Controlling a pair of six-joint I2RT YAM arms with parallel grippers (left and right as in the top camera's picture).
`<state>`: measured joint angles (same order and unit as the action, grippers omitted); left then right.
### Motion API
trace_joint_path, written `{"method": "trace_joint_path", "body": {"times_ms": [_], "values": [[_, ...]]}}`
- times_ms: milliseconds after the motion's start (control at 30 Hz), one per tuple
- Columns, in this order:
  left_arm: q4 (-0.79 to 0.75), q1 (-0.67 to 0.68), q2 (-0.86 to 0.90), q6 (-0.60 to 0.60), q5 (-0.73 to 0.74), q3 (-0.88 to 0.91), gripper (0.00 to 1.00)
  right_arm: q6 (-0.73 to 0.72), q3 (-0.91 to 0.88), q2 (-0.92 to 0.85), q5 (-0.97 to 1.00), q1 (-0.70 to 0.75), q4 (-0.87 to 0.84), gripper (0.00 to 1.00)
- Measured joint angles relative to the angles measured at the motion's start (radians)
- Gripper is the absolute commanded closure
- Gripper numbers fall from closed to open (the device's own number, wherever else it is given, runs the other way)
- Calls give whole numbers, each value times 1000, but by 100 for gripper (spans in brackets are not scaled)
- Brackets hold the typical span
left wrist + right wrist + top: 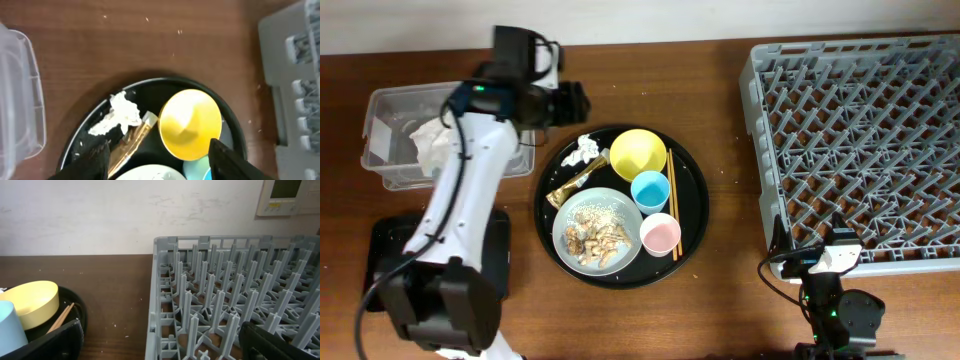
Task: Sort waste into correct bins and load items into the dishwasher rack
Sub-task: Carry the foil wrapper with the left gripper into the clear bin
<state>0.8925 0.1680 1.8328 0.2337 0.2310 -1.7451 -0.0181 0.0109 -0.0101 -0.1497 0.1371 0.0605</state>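
left hand point(157, 152) spread, empty, near white wrapper point(120, 115) and yellow bowl point(190, 125); right hand point(160, 335) spread, empty, beside rack point(225, 295)

A: What sort of place is shown?
B: A lab is suggested: a robot arm point(470, 170) is mounted at a wooden table point(720, 80), and a control panel point(290, 197) is fixed on the bare wall point(100, 215), upper right.

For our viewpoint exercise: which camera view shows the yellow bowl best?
Overhead: the yellow bowl appears whole on the round tray. Left wrist shows it close, partly behind a finger; right wrist shows only its side.
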Motion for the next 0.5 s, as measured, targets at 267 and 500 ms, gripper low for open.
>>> {"method": "trace_joint_path", "body": {"times_ms": [267,500], "values": [[-5,109,284,171,-344,-1,49,0,0,0,0,0,0,2],[-66,120,427,371,-344,-1,69,0,0,0,0,0,0,2]]}}
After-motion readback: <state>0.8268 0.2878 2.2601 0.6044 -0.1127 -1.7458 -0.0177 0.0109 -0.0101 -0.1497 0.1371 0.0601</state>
